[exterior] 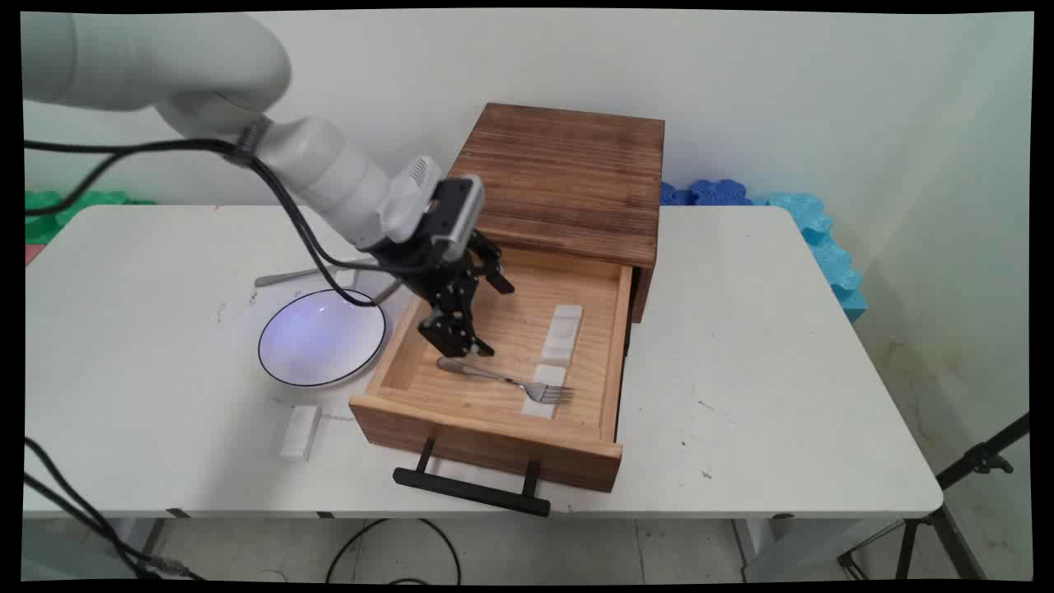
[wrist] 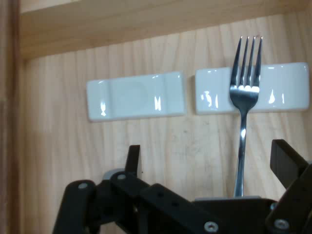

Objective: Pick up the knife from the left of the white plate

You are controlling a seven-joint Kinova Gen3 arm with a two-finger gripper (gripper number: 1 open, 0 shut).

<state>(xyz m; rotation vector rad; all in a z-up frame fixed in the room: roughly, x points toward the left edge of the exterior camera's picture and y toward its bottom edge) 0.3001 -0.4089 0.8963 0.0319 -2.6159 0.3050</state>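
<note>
Gripper (exterior: 461,346) of my arm hangs inside the open wooden drawer (exterior: 613,354), its 2 fingers spread apart and empty, just above the handle end of a metal fork (exterior: 502,379). From the hand view I see the fork (wrist: 242,122) between the fingers, tines resting on 1 of 2 white ceramic rests (wrist: 280,90); the other (wrist: 136,96) lies beside it. I judge the fork light, stiff and slippery, best pinched across its thin handle. Left of the drawer sits a white bowl (exterior: 276,366), with a third rest (exterior: 300,431) nearer on the white table (exterior: 782,371).
</note>
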